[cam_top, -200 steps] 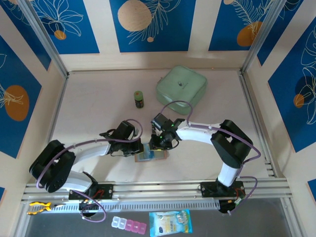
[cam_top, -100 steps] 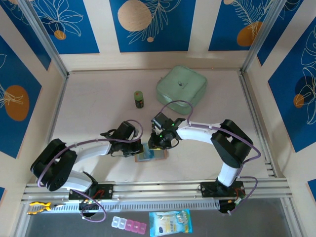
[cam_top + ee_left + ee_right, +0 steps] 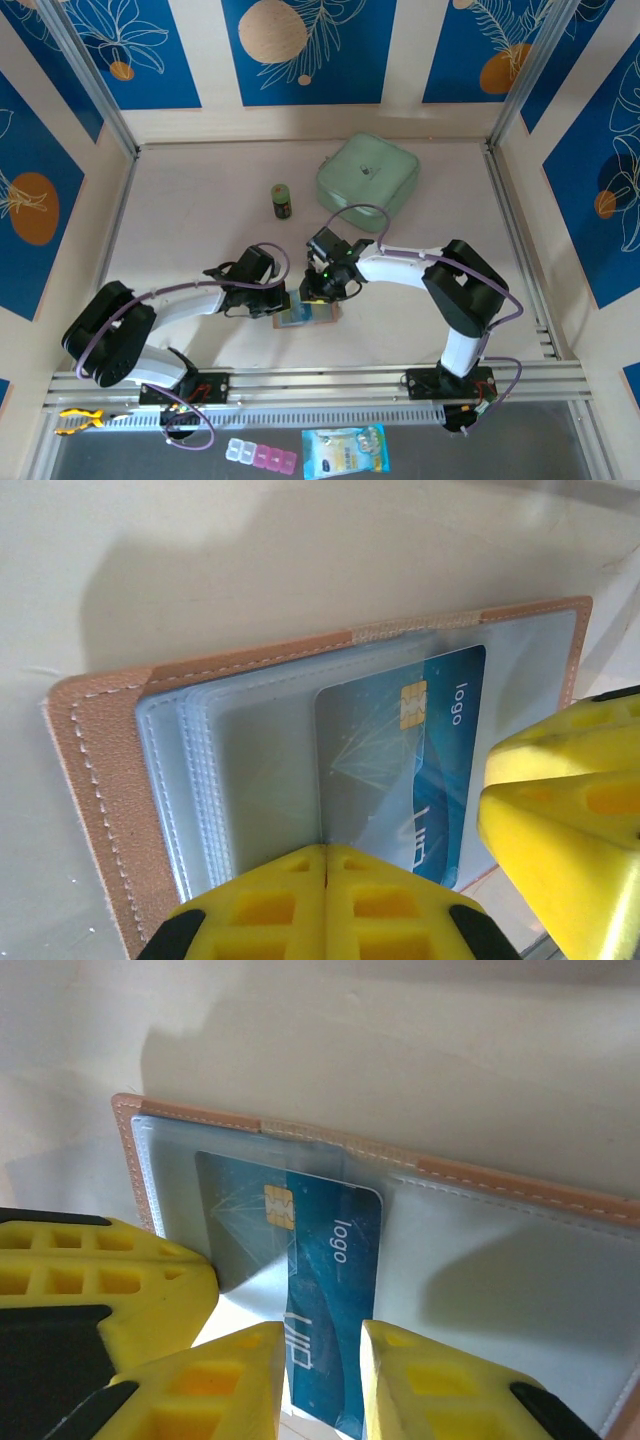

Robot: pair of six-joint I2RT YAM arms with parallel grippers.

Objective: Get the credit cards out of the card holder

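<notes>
The card holder (image 3: 308, 316) lies open at the table's near middle. The left gripper (image 3: 325, 870), closed and empty, presses on it. The right gripper (image 3: 322, 1340), fingers slightly apart, straddles the blue credit card (image 3: 335, 1240), which seems partly out of its pocket. Next it must pull the card free.

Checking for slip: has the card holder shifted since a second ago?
No. The card holder sits where it was, same gap below the small green bottle in the top view.

card holder (image 3: 100, 780): pinkish-tan, white stitching | credit card (image 3: 420, 750): blue, gold chip
</notes>
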